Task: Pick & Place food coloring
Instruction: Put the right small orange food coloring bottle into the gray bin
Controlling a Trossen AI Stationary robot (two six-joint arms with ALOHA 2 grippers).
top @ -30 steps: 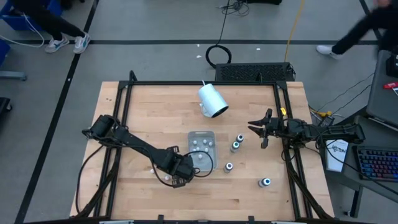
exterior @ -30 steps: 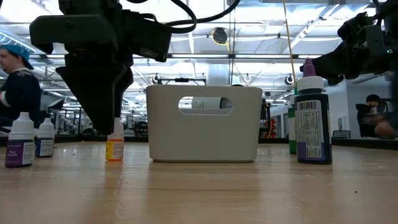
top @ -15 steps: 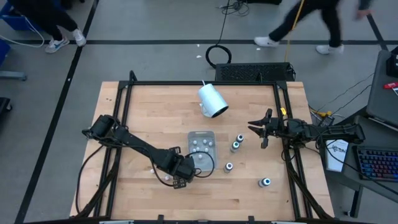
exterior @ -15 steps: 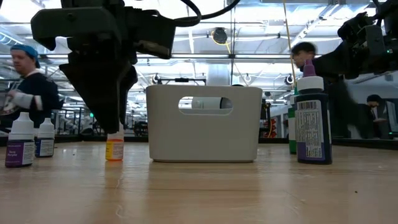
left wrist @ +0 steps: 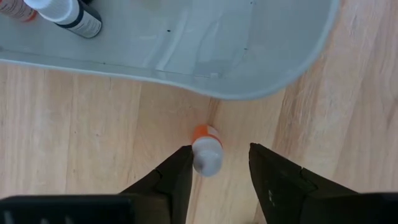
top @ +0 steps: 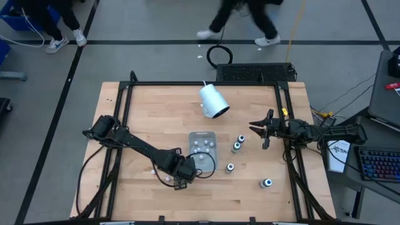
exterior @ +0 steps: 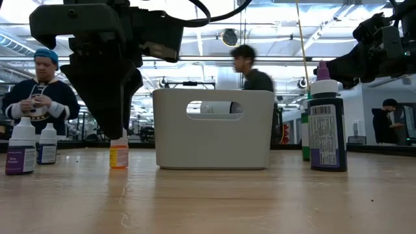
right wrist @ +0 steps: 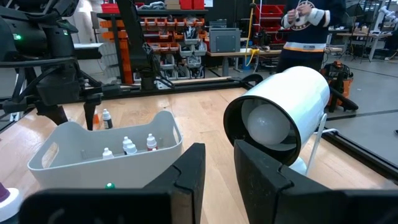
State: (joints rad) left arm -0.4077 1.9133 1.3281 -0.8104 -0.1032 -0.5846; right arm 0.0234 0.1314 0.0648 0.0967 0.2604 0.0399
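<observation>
My left gripper [left wrist: 219,149] is open and points down at the table's near middle [top: 181,179], just left of the tray. A tiny food coloring bottle [left wrist: 206,155] with an orange label and a whitish cap stands upright between its fingers, close to one of them; the low view shows it below the gripper [exterior: 119,155]. Several more tiny bottles stand in the tray [top: 203,150]. Dark bottles with pale caps [top: 236,147] stand on the table to the tray's right. My right gripper [top: 262,133] waits open above the table's right side. My left gripper has its fingers on either side of the orange-labelled bottle's cap [left wrist: 205,163], coming from above. The cap lies right beside one finger [left wrist: 184,163]; whether it touches, I cannot tell. The bottle stands on the table.
A large white cylindrical lamp stands on the table's far middle. Two tiny bottles [exterior: 21,146] stand to the left of my left gripper, and a dark bottle [top: 267,183] stands near the right front. People move in the room beyond the table.
</observation>
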